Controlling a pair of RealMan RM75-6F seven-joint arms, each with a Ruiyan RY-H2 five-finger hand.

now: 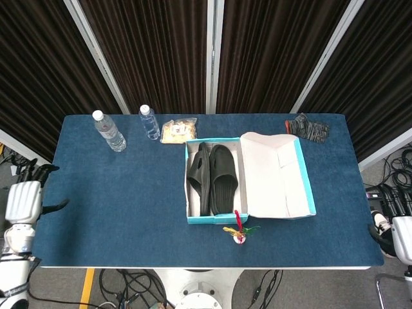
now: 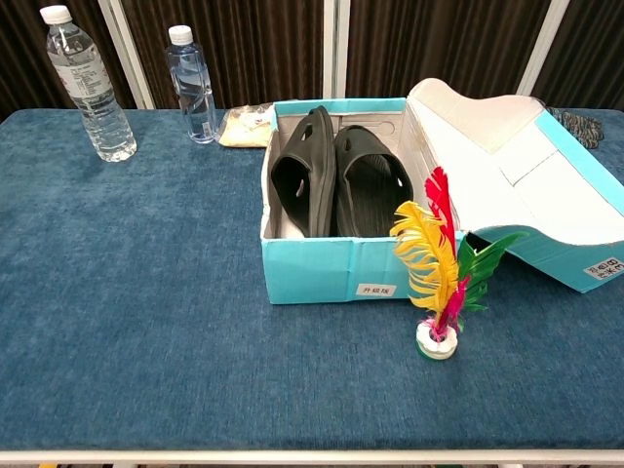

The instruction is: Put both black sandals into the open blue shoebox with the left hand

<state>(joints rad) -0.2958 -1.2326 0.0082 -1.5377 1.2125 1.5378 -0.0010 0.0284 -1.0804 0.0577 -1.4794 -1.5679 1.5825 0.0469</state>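
Both black sandals [image 1: 214,178] inside the open blue shoebox [image 1: 208,218], near the centre of the worktop [image 1: 116,193]; left one tilted on its edge, right one flat. Left hand [image 1: 24,199] off the worktop edge at 9 o'clock, holding nothing, fingers apart. Right hand [image 1: 400,233] at 4 o'clock beyond the worktop, fingers only partly visible, cannot tell its state. Feather shuttlecock [image 2: 439,283] just in front of the box. Two water bottles [image 2: 192,70] at 11 o'clock.
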